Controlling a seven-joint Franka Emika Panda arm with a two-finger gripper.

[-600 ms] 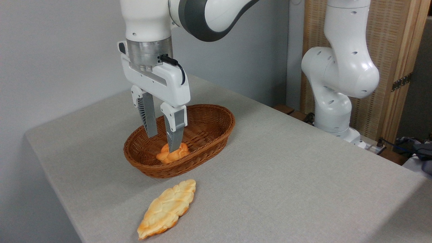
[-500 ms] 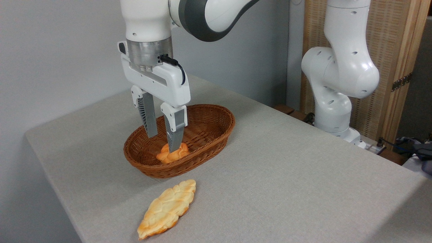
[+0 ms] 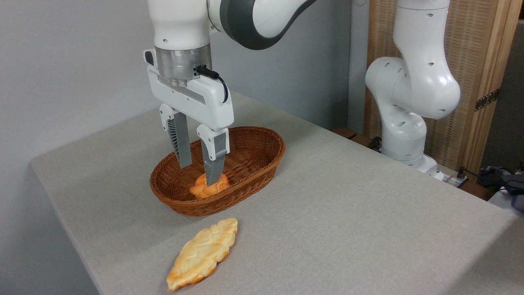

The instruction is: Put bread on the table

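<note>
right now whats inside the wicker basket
One small orange-golden knotted bun lies in the wicker basket, near its front. The gripper reaches in above it, and one of its fingers covers part of the bun. The near wall hides the floor just behind it.

Matt woven cloth covers the table (image 3: pixel 348 213); the basket (image 3: pixel 262 164) is wicker (brown, ribbed).

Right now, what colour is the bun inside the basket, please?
Orange-golden bun, clear in the fixed camera view.

No readable text, labels, brands or numbers anywhere.
</note>
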